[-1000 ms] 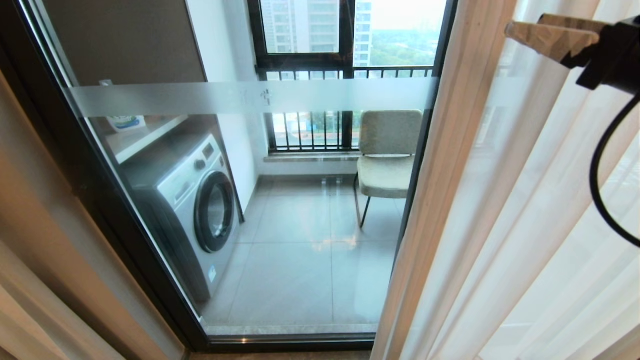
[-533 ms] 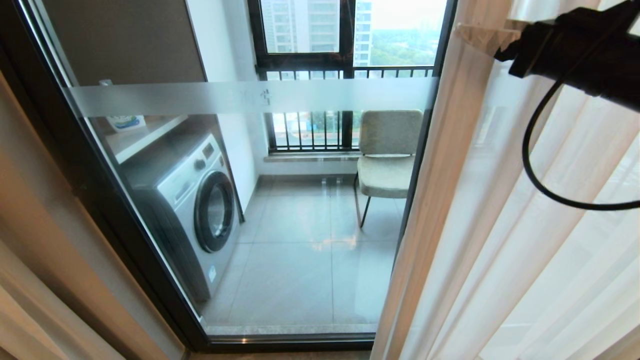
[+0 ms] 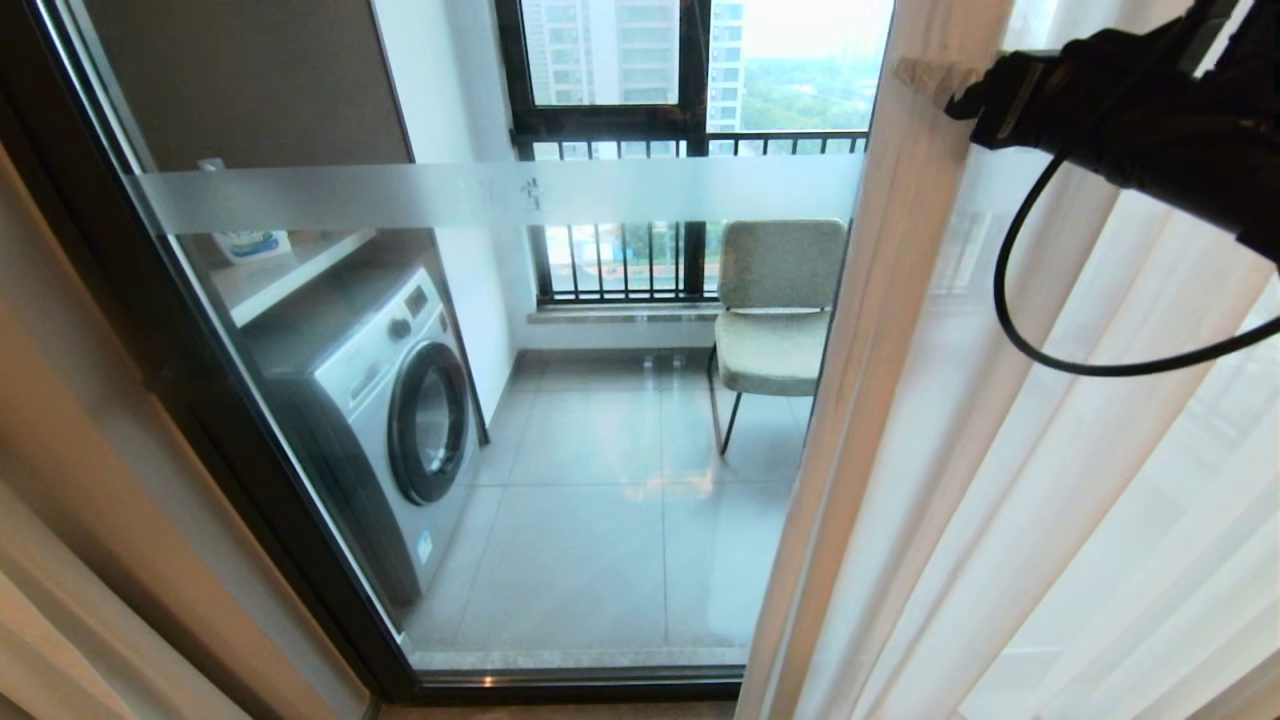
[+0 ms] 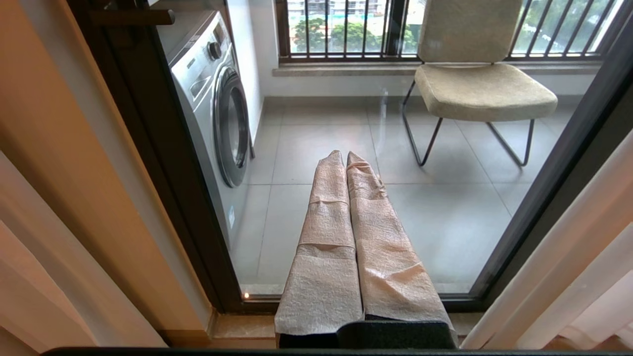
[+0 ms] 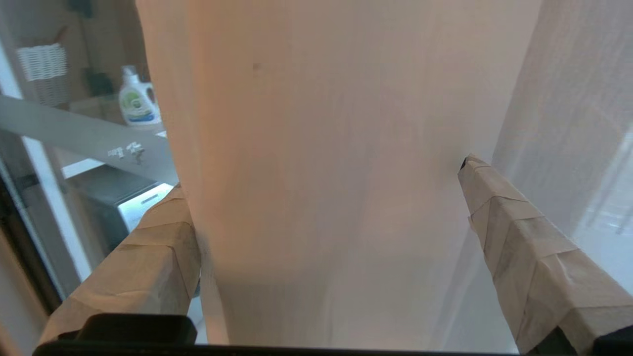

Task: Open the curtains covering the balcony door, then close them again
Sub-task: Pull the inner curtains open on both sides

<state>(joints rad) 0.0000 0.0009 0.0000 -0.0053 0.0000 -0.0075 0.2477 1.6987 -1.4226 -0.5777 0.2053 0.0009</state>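
curtains open off door; right gripper just moved onto drape edge, jaws wide, straddling it, nothing clamped; closing pull next.

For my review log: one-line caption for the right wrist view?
Right gripper, fingers spread wide, straddles the leading fold of the curtains beside the balcony door.

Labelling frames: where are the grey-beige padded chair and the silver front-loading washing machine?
grey-beige padded chair [image 3: 770,350], head view, on the seat cushion.
silver front-loading washing machine [image 3: 428,420], head view, on the round door.
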